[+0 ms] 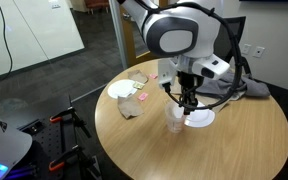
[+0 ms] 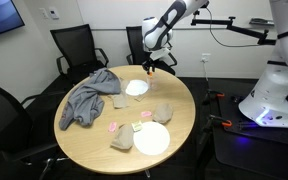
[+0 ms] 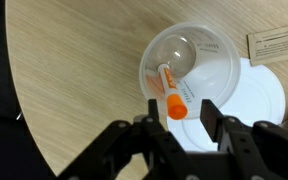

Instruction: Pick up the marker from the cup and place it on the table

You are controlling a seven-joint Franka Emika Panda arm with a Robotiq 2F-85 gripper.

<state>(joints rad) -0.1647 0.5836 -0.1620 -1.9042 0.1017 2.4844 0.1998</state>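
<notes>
While the gripper [image 3: 177,125] hangs above the single clear cup [image 3: 199,55], its jaws stand about half open, either side of the one orange marker [image 3: 171,95] without touching it. The marker leans inside the cup on the worktop [image 3: 74,70]. In an exterior view two white plates show: a far plate [image 2: 136,87] and a near plate [image 2: 151,138].
</notes>
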